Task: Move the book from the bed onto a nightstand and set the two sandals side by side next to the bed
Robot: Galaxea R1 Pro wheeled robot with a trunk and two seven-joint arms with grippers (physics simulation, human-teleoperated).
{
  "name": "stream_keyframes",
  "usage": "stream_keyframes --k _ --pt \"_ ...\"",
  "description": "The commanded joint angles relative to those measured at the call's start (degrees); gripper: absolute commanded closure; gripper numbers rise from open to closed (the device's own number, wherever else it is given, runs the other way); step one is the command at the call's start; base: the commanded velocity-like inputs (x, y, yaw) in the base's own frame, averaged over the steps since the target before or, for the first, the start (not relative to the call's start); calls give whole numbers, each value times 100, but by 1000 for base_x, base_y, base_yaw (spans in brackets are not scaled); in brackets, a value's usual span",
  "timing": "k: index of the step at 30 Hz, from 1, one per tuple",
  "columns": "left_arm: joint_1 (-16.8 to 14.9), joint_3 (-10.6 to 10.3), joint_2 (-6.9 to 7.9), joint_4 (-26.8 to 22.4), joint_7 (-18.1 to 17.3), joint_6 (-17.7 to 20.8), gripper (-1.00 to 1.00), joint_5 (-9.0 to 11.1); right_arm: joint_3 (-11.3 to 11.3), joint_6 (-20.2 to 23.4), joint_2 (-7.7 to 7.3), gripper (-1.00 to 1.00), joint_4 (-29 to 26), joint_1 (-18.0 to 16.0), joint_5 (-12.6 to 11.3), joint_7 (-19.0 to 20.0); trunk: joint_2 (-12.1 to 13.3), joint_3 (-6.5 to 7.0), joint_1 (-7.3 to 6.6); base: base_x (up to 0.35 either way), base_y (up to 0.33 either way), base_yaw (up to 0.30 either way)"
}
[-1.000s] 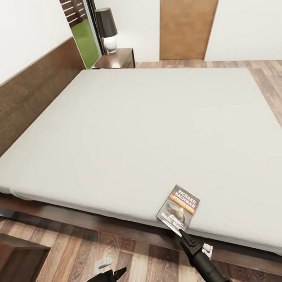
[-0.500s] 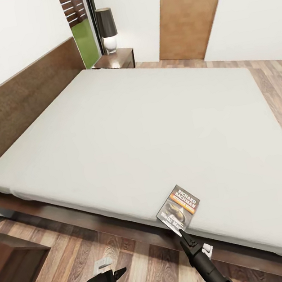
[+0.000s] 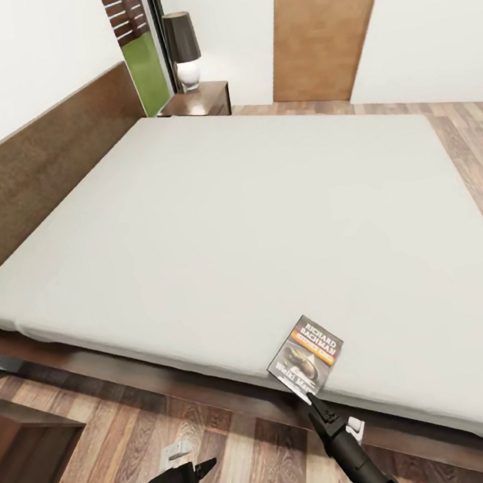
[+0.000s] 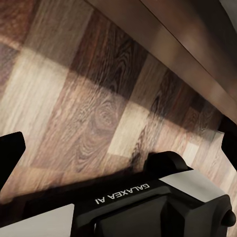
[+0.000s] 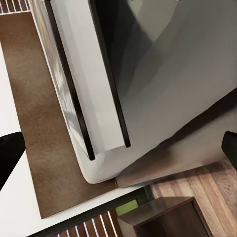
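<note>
Book lies flat on the off-white mattress of the bed, right at the near edge, its cover facing up with the white lettering and orange band readable from the near side. One corner of the book reaches the mattress edge above the dark wooden frame.

The right gripper points up at that near corner from below, its tip just beside the book's edge; from the head view it is not possible to tell whether it touches. In the right wrist view the book's white page block and dark covers are seen end-on between the two fingertips, which stand wide apart at the picture's edges, so the jaws are released and hold nothing.

The left gripper hangs low over the wood-plank floor, well apart from the book, pointing toward the right arm. In the left wrist view its fingertips are spread wide over the floor planks, jaws released, with the bed frame running along one side.

At the far corner of the bed a nightstand stands against the white wall, carrying a lamp with a dark shade. A brown door is set in the far wall.
</note>
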Motion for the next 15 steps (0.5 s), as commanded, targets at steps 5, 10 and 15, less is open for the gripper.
stream_keyframes --k 5,10,15 --pt "0 -47 4 -6 -12 17 -100 55 -9 60 4 -100 1 -2 -43 15 -1 -3 0 55 0 0" --pt "-1 -47 4 -5 -5 12 -100 55 -8 61 2 -100 1 -2 -43 15 -1 -3 0 46 0 0" --pt "-1 -47 3 -4 -7 11 -100 55 -7 61 2 -100 1 -2 -43 15 -1 -3 0 6 0 0"
